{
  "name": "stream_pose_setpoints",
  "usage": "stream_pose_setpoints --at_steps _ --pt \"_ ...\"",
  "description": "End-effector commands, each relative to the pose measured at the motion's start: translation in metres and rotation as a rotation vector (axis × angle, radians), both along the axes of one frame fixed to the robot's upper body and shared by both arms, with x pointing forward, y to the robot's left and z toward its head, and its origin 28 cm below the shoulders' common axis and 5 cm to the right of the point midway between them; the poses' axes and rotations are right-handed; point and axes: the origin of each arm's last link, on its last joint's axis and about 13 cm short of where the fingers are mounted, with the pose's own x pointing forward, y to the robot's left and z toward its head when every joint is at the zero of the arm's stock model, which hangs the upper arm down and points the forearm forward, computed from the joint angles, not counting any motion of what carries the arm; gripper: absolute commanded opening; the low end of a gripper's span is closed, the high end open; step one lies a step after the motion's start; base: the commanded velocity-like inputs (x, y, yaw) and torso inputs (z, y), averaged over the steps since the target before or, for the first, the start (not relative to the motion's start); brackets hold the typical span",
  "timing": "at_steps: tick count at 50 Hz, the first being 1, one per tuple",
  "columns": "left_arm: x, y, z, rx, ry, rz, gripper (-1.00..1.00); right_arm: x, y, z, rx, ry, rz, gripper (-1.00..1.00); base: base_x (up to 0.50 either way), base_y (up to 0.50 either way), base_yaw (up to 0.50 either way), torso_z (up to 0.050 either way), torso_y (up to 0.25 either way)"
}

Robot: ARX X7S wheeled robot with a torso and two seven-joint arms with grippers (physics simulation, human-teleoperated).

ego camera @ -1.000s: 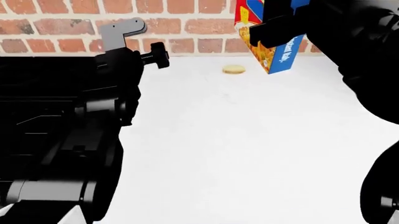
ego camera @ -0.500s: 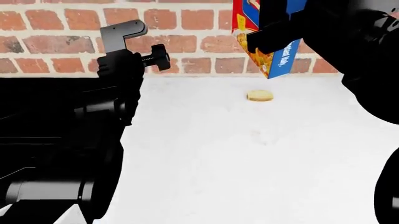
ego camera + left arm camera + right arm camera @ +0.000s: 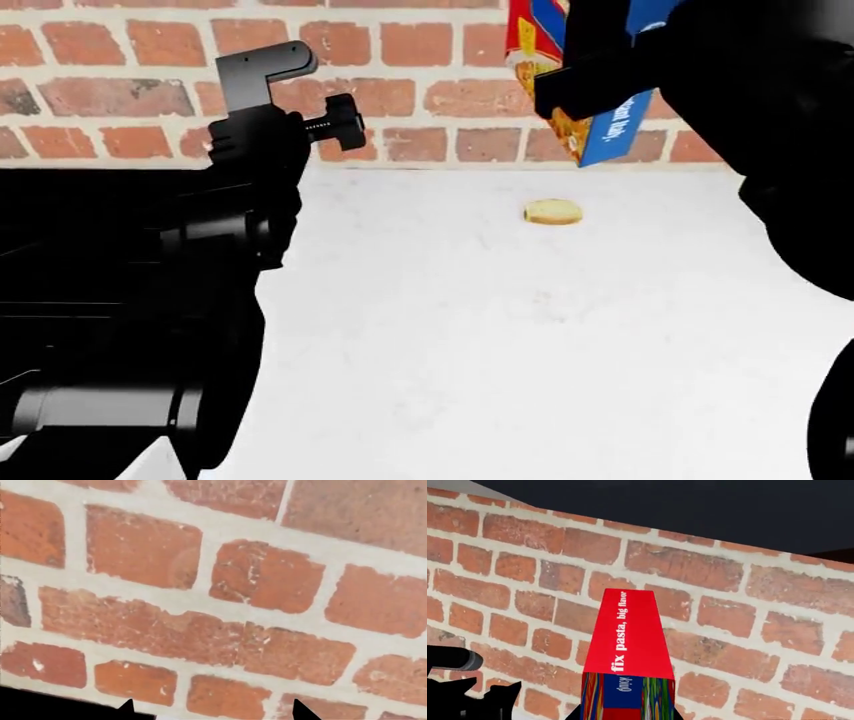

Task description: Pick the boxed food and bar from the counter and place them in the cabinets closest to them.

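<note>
My right gripper (image 3: 597, 75) is shut on the boxed food (image 3: 590, 118), a blue and red box with an orange food picture. It holds the box high above the white counter (image 3: 467, 330), in front of the brick wall. In the right wrist view the box (image 3: 627, 650) shows its red end between the jaws, pointing at the wall. My left gripper (image 3: 210, 715) is open and empty and faces the brick wall; only its two dark fingertips (image 3: 127, 709) show. My left arm (image 3: 254, 160) is raised at the left. The bar is on the counter near the wall.
The small round tan-yellow bar (image 3: 553, 212) lies on the counter near the wall, below the held box. The brick wall (image 3: 414, 60) runs along the counter's far edge. A dark cabinet underside (image 3: 694, 510) shows above the wall.
The head view has tilted up, so the wall edge and the tan bar sit lower in it. The box stays held high in my right gripper; little moved in the last half second.
</note>
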Motion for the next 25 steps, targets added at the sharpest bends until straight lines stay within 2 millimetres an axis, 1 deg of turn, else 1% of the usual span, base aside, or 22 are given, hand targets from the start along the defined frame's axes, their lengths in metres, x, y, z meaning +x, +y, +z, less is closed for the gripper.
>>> stream_pose_setpoints --at_steps 1,7,17,25 --pt "0.000 0.000 0.000 0.001 -0.003 0.004 1.00 -0.030 0.007 -0.004 0.022 -0.134 -0.062 -1.00 0.00 0.00 0.00 0.000 0.000" --pt "0.000 0.000 0.000 -0.001 -0.004 0.005 1.00 -0.048 0.012 -0.010 0.057 -0.204 -0.072 -1.00 0.00 0.00 0.00 0.000 0.000" --pt "0.000 0.000 0.000 0.001 -0.003 0.007 1.00 -0.065 0.017 -0.021 0.079 -0.226 -0.048 -1.00 0.00 0.00 0.00 0.002 0.001" --pt "0.000 0.000 0.000 0.003 -0.004 0.010 1.00 -0.088 0.023 -0.018 0.071 -0.302 -0.006 -1.00 0.00 0.00 0.00 0.000 0.000"
